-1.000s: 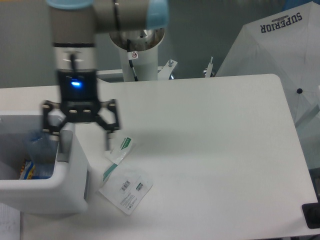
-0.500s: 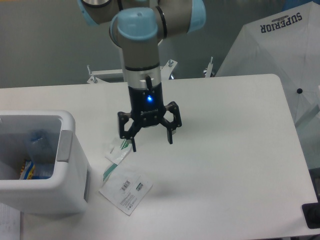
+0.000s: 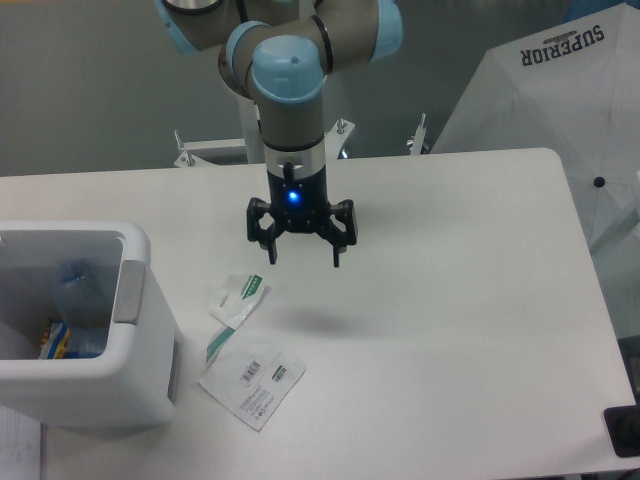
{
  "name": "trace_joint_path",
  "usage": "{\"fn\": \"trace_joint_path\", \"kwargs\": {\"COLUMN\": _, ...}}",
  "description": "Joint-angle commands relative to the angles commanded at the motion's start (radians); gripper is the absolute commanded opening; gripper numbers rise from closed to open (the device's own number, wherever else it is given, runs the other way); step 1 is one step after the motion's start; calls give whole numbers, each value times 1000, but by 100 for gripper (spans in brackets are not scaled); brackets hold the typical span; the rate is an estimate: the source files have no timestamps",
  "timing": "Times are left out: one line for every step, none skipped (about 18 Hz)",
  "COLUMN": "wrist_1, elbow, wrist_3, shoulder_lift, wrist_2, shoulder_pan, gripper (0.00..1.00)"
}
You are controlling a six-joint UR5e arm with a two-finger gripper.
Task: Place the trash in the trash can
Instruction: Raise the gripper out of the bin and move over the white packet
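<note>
My gripper hangs open and empty above the table, up and to the right of the trash on the table. A small white-and-green wrapper lies below and left of it. A flat white pouch with a barcode label lies nearer the front edge. The white trash can stands at the left; a crushed clear bottle rests inside it.
A white folded umbrella marked SUPERIOR stands past the table's right back corner. A dark object sits at the front right edge. Paper shows below the can.
The gripper has moved from over the trash can rightwards to above the middle of the table and come down. It stayed open. The wrapper and pouch have not moved.
</note>
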Motion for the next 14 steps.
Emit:
{"fn": "trace_joint_path", "kwargs": {"wrist_1": 0, "elbow": -14, "wrist_3": 60, "shoulder_lift": 0, "wrist_2": 2, "shoulder_pan": -17, "gripper": 99}}
{"fn": "trace_joint_path", "kwargs": {"wrist_1": 0, "elbow": -22, "wrist_3": 116, "shoulder_lift": 0, "wrist_2": 3, "shoulder_pan": -35, "gripper": 99}}
{"fn": "trace_joint_path", "kwargs": {"wrist_1": -2, "elbow": -28, "wrist_3": 155, "shoulder_lift": 2, "wrist_2": 6, "shoulder_pan": -52, "gripper": 99}}
{"fn": "trace_joint_path", "kwargs": {"wrist_1": -2, "elbow": -38, "wrist_3": 180, "shoulder_lift": 2, "wrist_2": 6, "shoulder_pan": -63, "gripper": 99}}
{"fn": "trace_joint_path", "kwargs": {"wrist_1": 0, "elbow": -43, "wrist_3": 195, "shoulder_lift": 2, "wrist_2": 11, "shoulder_pan": -68, "gripper": 99}}
{"fn": "trace_joint_path", "kwargs": {"wrist_1": 0, "elbow": -42, "wrist_3": 206, "shoulder_lift": 0, "wrist_2": 15, "shoulder_pan": -72, "gripper": 99}}
{"fn": "trace_joint_path", "kwargs": {"wrist_1": 0, "elbow": -37, "wrist_3": 214, "shoulder_lift": -6, "wrist_2": 17, "shoulder_pan": -89, "gripper": 99}}
{"fn": "trace_joint_path", "kwargs": {"wrist_1": 0, "elbow": -36, "wrist_3": 221, "shoulder_lift": -14, "wrist_2": 20, "shoulder_pan": -107, "gripper": 99}}
{"fn": "trace_joint_path", "kwargs": {"wrist_1": 6, "elbow": -36, "wrist_3": 234, "shoulder_lift": -24, "wrist_2": 22, "shoulder_pan": -118, "gripper": 99}}
{"fn": "trace_joint_path", "kwargs": {"wrist_1": 6, "elbow": -34, "wrist_3": 249, "shoulder_lift": -38, "wrist_2": 29, "shoulder_pan": -123, "gripper": 99}}
{"fn": "trace_joint_path", "kwargs": {"wrist_1": 6, "elbow": -40, "wrist_3": 261, "shoulder_lift": -54, "wrist_2": 44, "shoulder_pan": -141, "gripper": 99}}
{"fn": "trace_joint_path", "kwargs": {"wrist_1": 11, "elbow": -39, "wrist_3": 267, "shoulder_lift": -75, "wrist_2": 67, "shoulder_pan": -162, "gripper": 99}}
{"fn": "trace_joint_path", "kwargs": {"wrist_1": 12, "elbow": -31, "wrist_3": 267, "shoulder_lift": -96, "wrist_2": 87, "shoulder_pan": -173, "gripper": 99}}
{"fn": "trace_joint_path", "kwargs": {"wrist_1": 14, "elbow": -25, "wrist_3": 269, "shoulder_lift": -113, "wrist_2": 97, "shoulder_pan": -187, "gripper": 99}}
